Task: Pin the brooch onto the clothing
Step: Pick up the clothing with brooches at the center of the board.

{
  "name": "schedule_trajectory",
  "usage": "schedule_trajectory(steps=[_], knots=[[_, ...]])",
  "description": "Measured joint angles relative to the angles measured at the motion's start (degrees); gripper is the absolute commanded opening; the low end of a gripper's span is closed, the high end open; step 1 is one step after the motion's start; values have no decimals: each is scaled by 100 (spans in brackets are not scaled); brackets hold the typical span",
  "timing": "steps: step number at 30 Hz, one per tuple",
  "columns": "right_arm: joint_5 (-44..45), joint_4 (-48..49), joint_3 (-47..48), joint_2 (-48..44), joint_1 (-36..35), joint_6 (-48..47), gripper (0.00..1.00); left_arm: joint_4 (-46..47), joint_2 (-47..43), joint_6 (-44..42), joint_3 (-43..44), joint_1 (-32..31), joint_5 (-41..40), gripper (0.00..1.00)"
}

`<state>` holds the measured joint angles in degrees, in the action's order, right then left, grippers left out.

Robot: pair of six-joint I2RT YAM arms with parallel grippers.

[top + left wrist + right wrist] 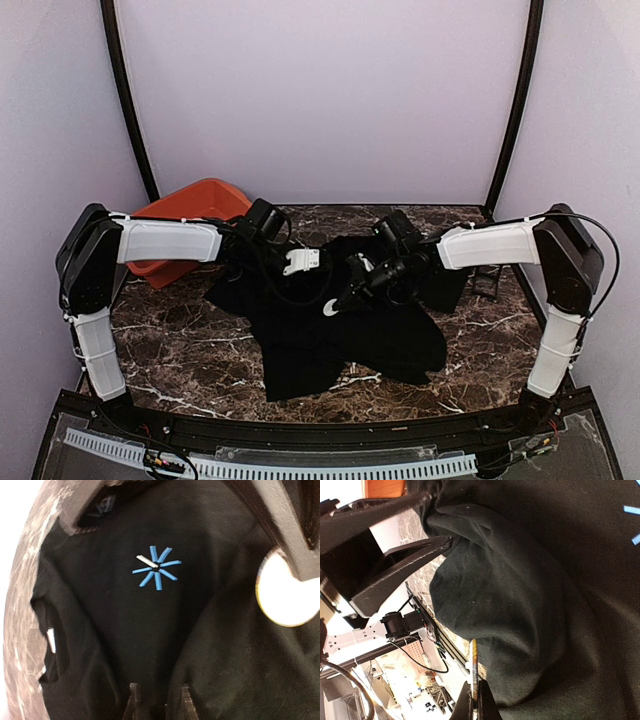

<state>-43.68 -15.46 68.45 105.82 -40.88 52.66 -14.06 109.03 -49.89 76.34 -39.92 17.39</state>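
My right gripper is pressed together on the brooch, pinching the thin disc by its lower edge, so from my right wrist I see it edge-on, standing straight up toward twelve o'clock. The disc rises just beside a puffed mound of the black T-shirt; I cannot tell whether it touches the cloth.

From my left wrist the same brooch shows its face, pale and washed out with a yellow rim. It sits at about three o'clock from the light-blue starburst print, with the dark fingers of my right gripper coming down on it from one o'clock.

The fingers of my left gripper stand partly apart at six o'clock in that view. Black fabric fills the gap between them. In the right wrist view their tips meet a bunched fold of the shirt, but I cannot tell whether they actually clamp it.

From above, the shirt lies crumpled in the middle of the marble table. Both my grippers are over its upper half, and the brooch is close to the shirt's centre. A red tub sits at ten o'clock from the shirt, and a small black object at three o'clock, just off its sleeve.
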Motion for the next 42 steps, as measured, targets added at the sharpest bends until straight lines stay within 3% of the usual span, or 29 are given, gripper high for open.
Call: schedule_trajectory(steps=[7, 18, 25, 36, 42], knots=[[-22, 63, 0, 0, 0, 15, 0, -122, -26, -122, -20, 0, -240, 38], [-22, 61, -13, 0, 0, 13, 0, -739, 468, -286, 369, 0, -313, 24], [-22, 59, -13, 0, 0, 9, 0, -857, 669, -254, 496, 0, -308, 1], [-26, 50, 111, 216, 0, 17, 0, -822, 592, -20, 498, 0, -280, 1], [-111, 186, 299, 625, 2, 208, 0, -708, 20, 295, 304, -74, -326, 1]])
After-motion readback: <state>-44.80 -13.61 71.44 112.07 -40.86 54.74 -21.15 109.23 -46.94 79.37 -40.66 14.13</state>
